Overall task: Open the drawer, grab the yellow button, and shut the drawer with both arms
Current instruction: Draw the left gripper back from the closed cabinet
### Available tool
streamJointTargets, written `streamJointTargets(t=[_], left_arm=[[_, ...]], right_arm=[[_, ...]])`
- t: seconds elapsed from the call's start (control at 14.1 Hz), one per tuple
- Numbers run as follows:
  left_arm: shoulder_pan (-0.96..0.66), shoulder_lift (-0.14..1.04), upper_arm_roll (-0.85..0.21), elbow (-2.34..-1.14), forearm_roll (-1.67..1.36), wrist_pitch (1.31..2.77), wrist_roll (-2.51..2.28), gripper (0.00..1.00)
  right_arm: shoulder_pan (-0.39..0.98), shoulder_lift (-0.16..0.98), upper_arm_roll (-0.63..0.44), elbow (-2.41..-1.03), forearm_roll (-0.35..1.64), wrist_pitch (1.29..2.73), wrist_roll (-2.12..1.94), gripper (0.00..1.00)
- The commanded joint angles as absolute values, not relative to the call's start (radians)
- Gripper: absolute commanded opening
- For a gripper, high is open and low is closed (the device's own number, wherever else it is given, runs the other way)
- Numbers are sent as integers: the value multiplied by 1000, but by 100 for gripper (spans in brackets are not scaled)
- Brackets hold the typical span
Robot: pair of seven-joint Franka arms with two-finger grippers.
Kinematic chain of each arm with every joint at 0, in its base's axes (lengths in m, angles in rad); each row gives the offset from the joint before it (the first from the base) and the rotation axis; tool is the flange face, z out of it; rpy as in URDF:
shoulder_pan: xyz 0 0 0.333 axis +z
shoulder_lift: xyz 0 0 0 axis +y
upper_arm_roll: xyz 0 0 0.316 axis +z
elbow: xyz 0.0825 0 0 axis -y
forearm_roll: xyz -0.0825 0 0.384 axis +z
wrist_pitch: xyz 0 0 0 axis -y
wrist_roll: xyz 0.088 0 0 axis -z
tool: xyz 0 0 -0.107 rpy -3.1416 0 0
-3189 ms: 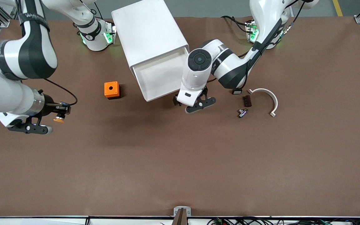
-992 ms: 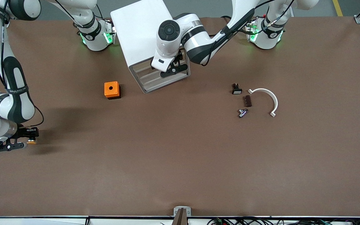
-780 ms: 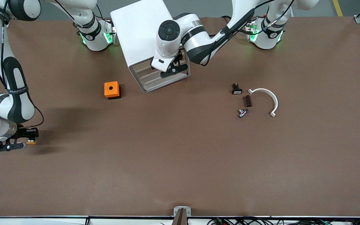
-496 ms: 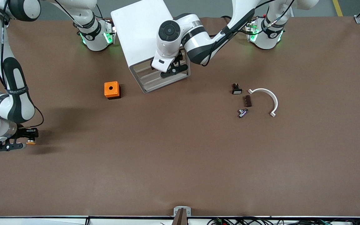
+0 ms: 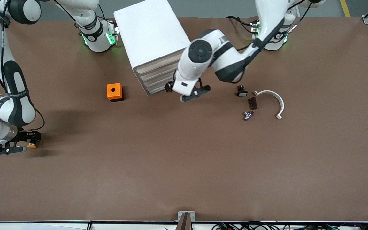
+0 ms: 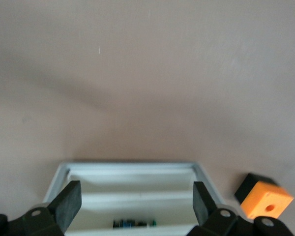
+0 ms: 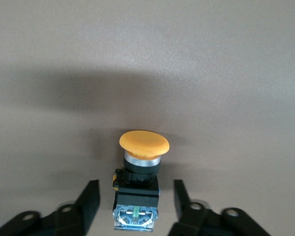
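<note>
Since half a sec ago your left arm has pulled back off the cabinet [image 5: 153, 41] front: the left gripper [image 5: 186, 92] was up against the drawer stack, now it hangs over bare table [image 5: 184, 166] just in front of the cabinet, w/ fingers [image 6: 69, 204] spread wide and nothing between them. The top drawer [image 5: 156, 66] sits flush w/ the three under it, so it's shut. The right arm has hardly shifted.

You'll find the right gripper [image 5: 17, 146] low at the table edge on the right arm's end, roughly midway between the base edge and the camera edge. Its jaws are apart. The button [image 7: 140, 174] lies between the fingers [image 7: 88, 201] w/ a gap each side, so they aren't pinching it; orange cap points away from the wrist, dark body w/ a blue bit nearest the wrist. In the front view the cap [image 5: 31, 146] shows just past the fingertips, down at table level.

Other stuff: orange cube [image 5: 114, 91] w/ a hole, beside the cabinet toward the right arm's end. Toward the left arm's end, a cluster: small black-and-white part [image 5: 241, 92], dark block [image 5: 252, 103], small metal piece [image 5: 248, 115], white curved clip [image 5: 272, 101].
</note>
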State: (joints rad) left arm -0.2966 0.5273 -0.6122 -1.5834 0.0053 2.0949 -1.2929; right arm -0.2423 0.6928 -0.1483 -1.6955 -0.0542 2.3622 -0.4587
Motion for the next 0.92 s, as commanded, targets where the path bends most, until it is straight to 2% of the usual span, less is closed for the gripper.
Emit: streamJointTargets(t=[0.0,0.28,0.57,0.85], left_arm=[[-204,515,-623,-1569,2,2091,-1163,100],[-59,515,-620,-1571,3,2088,-949,100],[17,499,-621,-1569,113,2036,-842,100],[14,370,-520,-1600,114,2001,-668,100]], right_arm=[[-250,681,-130,-1675,-43,2355,-453,100],[-226,618,-124,-1663,-43,2333,-448,100],[-163,546,-124,-1663,-44,2295,-243,100],[-77,454,-120,-1672,-44,2183,-227,100]])
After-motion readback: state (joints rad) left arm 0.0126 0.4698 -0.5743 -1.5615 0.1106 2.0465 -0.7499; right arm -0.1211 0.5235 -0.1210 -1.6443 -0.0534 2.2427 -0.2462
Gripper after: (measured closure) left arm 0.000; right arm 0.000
